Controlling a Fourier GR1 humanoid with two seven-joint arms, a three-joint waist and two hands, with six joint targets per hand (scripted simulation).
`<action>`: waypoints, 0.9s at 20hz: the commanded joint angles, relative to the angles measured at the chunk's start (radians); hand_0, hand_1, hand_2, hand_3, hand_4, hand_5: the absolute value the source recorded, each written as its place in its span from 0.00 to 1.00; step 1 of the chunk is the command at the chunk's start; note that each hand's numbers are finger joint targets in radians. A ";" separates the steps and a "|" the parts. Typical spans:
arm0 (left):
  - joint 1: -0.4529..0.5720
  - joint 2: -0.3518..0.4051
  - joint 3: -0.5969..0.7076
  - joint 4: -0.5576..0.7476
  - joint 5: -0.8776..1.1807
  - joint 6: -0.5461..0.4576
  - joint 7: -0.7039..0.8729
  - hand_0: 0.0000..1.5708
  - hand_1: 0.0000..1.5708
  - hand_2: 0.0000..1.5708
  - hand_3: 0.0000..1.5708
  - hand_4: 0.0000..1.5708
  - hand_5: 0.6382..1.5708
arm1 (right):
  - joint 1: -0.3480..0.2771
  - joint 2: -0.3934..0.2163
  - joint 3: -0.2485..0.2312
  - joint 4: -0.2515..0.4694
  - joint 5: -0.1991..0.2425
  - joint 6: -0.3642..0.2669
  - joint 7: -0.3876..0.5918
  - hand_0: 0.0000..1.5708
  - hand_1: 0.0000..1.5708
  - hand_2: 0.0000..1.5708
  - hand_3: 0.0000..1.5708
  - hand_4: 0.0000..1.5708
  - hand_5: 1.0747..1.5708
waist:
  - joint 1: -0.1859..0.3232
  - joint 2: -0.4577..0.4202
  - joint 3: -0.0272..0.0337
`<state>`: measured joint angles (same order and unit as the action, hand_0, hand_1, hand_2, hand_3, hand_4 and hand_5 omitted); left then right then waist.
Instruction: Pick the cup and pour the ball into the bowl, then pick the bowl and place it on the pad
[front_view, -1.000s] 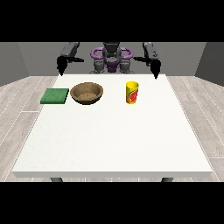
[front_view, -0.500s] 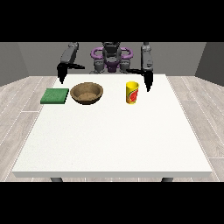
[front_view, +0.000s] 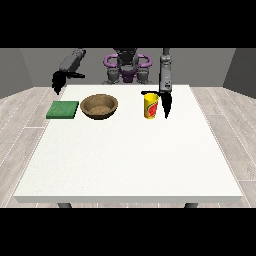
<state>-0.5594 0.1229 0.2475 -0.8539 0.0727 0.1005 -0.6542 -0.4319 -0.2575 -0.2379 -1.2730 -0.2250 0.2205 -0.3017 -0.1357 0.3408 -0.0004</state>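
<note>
1. Cup (front_view: 151, 105), yellow with a red mark, stands upright on the white tabletop (front_view: 130, 155) toward the robot's side, to the view's right of the bowl (front_view: 99, 106). Upright is how it keeps the ball inside; the ball itself is hidden from this view.

2. Just beside the cup hangs the hand at the view's right (front_view: 165, 101), fingers pointing down along the cup's right side in the view, a dark part reaching over the rim. It sits there because the cup is the first thing to lift. Whether it touches the cup I cannot tell, nor whether its fingers are apart or closed.

3. Brown and wide-mouthed, the bowl rests between the cup and the green pad (front_view: 63, 109). That middle spot suits the job: a short carry from the cup for pouring, and a short carry onward to the pad.

4. Flat on the tabletop lies the pad, just beside the bowl, with nothing on it.

5. Raised near the tabletop's far corner, beyond the pad, the hand at the view's left (front_view: 59, 80) holds nothing; how its fingers lie I cannot tell. By my judgement it waits for the bowl step.

6. Nothing of the task looks done yet.
</note>
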 joint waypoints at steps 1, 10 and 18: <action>-0.063 0.073 0.062 0.117 0.021 -0.018 -0.066 0.00 0.00 0.00 0.00 0.00 0.74 | 0.002 -0.029 -0.003 -0.041 -0.018 0.029 0.024 0.00 0.00 0.00 0.00 0.00 1.00 | -0.051 0.051 -0.0006; -0.094 0.103 0.052 0.166 -0.111 0.270 -0.152 0.82 0.82 1.00 1.00 0.59 1.00 | -0.059 -0.058 -0.017 -0.064 -0.017 0.022 0.012 0.00 0.00 0.14 0.25 0.00 1.00 | -0.107 0.140 0.0011; -0.032 0.091 0.007 0.143 -0.200 0.419 -0.065 0.83 0.83 1.00 1.00 0.68 0.97 | -0.048 -0.084 -0.011 -0.070 -0.047 0.058 0.084 0.00 0.00 0.00 0.27 0.00 1.00 | -0.133 0.070 0.0006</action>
<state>-0.5970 0.1861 0.2705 -0.7856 -0.0591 0.4324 -0.7800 -0.4868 -0.3351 -0.2555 -1.3467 -0.2684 0.2753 -0.2567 -0.2611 0.4408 0.0159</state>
